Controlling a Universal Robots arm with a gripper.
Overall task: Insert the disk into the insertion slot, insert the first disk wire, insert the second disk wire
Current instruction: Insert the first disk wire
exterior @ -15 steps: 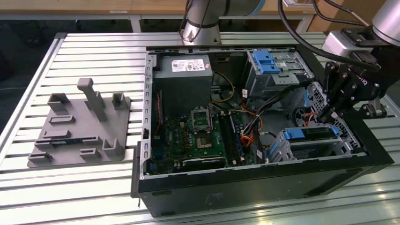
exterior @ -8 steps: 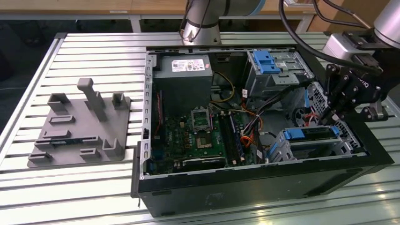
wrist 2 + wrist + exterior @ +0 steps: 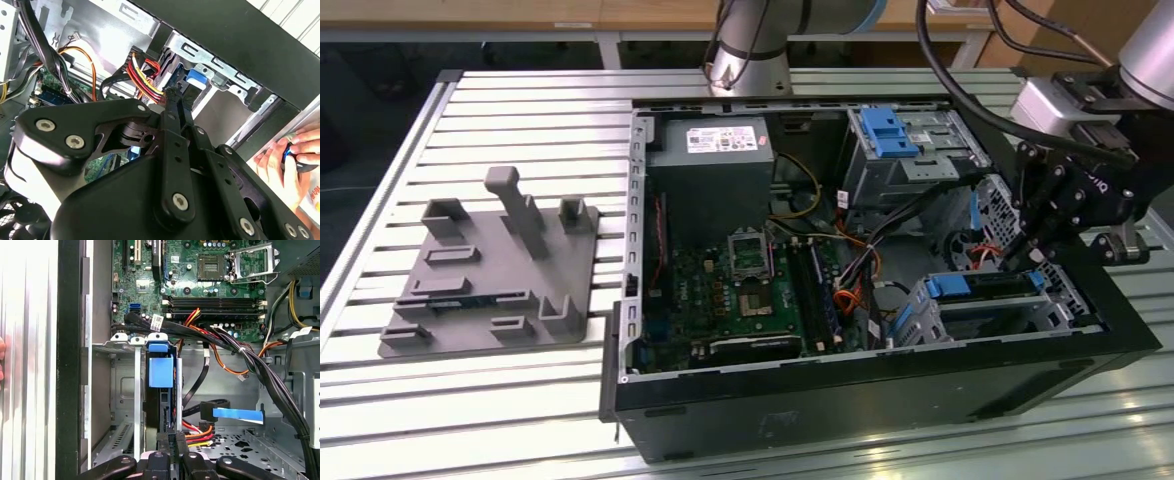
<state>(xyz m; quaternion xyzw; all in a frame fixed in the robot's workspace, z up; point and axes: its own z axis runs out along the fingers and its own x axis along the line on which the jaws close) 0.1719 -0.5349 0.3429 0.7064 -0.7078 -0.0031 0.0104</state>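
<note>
The disk (image 3: 983, 287), with its blue carrier rail, sits inside the insertion slot (image 3: 945, 322), the grey metal cage at the case's near corner on the exterior view's right. In the first wrist view the disk (image 3: 161, 372) shows edge-on between the cage walls (image 3: 122, 390). My gripper (image 3: 1023, 255) hangs just behind the cage. Its fingers are closed together on a black plug of a disk wire (image 3: 197, 432) with red, yellow and orange strands, right at the disk's rear edge. In the second wrist view the gripper (image 3: 173, 92) holds the same wire (image 3: 145, 75). A second black wire with a blue tab (image 3: 235, 414) lies loose beside it.
The open black computer case (image 3: 854, 400) holds the motherboard (image 3: 734, 290), the power supply (image 3: 707, 160) and a taller bay with a blue latch (image 3: 897, 135). Black cable bundles (image 3: 260, 365) cross beside the cage. A grey fixture plate (image 3: 494, 280) lies on the exterior view's left. A person's hand (image 3: 285, 160) is outside the case.
</note>
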